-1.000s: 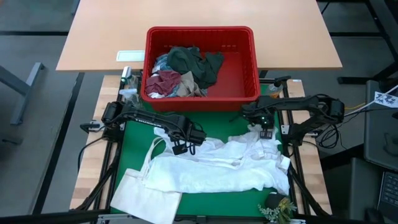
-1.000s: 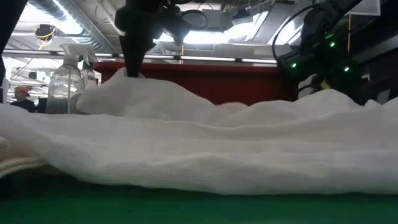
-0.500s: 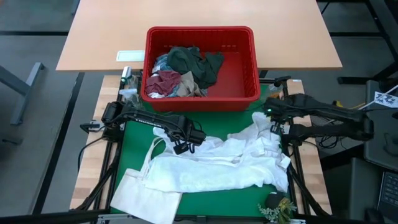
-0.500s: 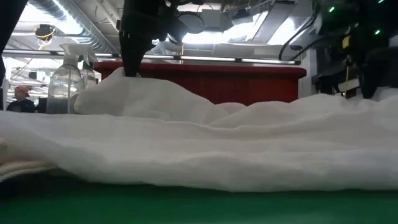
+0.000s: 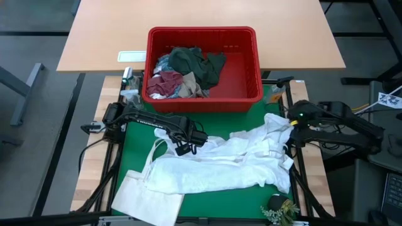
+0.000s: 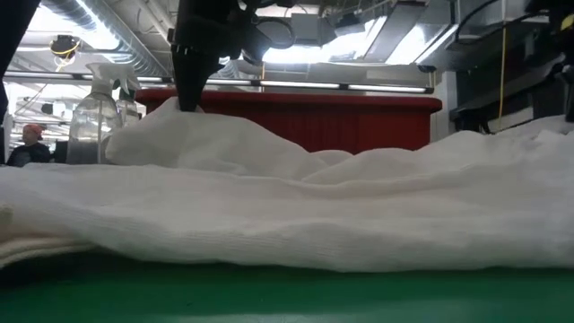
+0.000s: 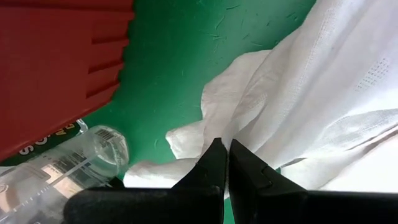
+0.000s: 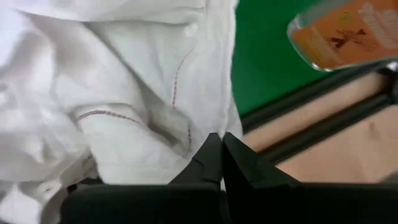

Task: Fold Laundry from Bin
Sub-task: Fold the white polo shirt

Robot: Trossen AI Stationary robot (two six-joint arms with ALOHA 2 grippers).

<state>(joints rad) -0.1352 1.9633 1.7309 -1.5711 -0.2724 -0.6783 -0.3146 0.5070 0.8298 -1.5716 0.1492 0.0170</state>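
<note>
1. The right gripper [image 5: 291, 124] is closed on the right edge of the white garment [image 5: 220, 166]. In the last second it has moved from near the bin's front, above the cloth, out to the right side of the green mat [image 5: 141, 141], and it pulled that corner with it.
2. The left gripper [image 5: 183, 148] is also closed, pinching the garment at its far left part. It has stayed in the same place during this second.
3. Because one end is kept and the other end is pulled, the garment is now more stretched across the mat. I judge this to be the spreading step before any fold.
4. The garment lies on the mat, in front of the bin [image 5: 202, 66], and it is not yet flat: wrinkles and a raised hump show in the low view.
5. The bin stands at the far side, on the desk [image 5: 100, 37], with dark green, maroon and other pieces inside. So most of the laundry is not folded yet.
6. A flat white tote [image 5: 147, 198] lies at the near left, partly under the garment.
</note>
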